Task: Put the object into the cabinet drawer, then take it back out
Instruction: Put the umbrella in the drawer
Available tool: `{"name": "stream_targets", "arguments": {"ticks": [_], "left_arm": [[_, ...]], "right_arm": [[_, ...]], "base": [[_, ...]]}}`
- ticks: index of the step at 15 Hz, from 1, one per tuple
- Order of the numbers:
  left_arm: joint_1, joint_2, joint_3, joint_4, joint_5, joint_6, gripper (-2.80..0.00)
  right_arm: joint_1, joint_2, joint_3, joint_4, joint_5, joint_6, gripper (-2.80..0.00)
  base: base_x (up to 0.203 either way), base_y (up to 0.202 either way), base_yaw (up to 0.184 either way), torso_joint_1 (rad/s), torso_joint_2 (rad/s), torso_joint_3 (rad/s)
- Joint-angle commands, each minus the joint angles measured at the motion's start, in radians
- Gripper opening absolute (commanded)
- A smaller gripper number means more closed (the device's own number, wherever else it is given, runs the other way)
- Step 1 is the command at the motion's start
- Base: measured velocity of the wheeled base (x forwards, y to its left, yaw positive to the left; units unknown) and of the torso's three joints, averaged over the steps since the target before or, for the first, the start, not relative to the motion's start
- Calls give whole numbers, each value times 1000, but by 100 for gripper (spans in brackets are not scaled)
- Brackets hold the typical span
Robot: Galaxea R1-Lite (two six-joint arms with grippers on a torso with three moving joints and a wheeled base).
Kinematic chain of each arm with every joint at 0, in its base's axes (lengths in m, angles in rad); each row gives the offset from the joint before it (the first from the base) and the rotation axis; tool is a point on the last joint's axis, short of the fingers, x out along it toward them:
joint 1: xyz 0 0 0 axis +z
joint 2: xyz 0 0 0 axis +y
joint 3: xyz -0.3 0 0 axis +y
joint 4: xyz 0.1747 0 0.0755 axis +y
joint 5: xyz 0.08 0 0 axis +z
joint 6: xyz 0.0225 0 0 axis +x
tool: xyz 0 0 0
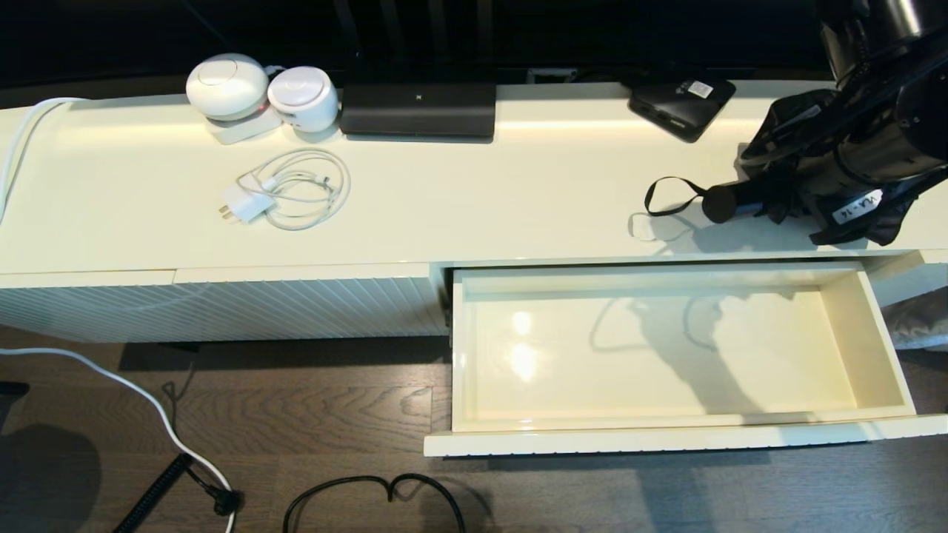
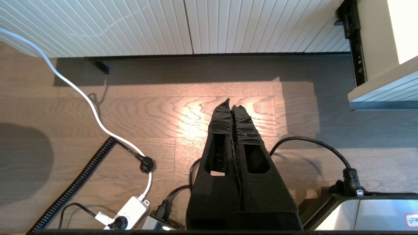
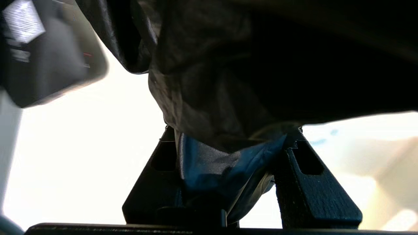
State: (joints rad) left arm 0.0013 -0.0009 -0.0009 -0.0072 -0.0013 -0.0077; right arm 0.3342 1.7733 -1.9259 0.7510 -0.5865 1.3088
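The right tool point(image 3: 228, 143) pinches the bunchy fabric of the folding umbrella point(image 1: 800, 185), which is at the right end of the counter point(image 1: 481, 200) — behind the open, empty drawer point(image 1: 474, 348). Next: carry it forward and lower it inside. The left tool point(image 2: 232, 107), pressed together, hangs over the floor.

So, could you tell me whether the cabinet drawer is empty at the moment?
Empty and pulled open: the drawer shows only bare glossy floor with shadows, while the umbrella is above the cabinet top, gripped by the right gripper.

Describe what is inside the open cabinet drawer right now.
Nothing lies in the cabinet drawer: only shadows and glare on its glossy floor. The umbrella is above the cabinet top, clamped in the right gripper.
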Motion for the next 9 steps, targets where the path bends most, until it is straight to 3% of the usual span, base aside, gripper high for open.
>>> {"name": "stream_targets", "arguments": {"ticks": [1, 7, 9], "left_arm": [[0, -2, 1, 0, 0, -2, -280], [0, -2, 0, 0, 0, -1, -280], [0, -2, -1, 0, 0, -2, -280]], "right_arm": [[7, -48, 33, 86, 2, 45, -280], [30, -120, 129, 171, 2, 81, -280], [52, -155, 255, 162, 3, 93, -280]], "base": [[0, 0, 0, 0, 0, 0], [0, 0, 0, 0, 0, 0], [0, 0, 0, 0, 0, 0]]}}
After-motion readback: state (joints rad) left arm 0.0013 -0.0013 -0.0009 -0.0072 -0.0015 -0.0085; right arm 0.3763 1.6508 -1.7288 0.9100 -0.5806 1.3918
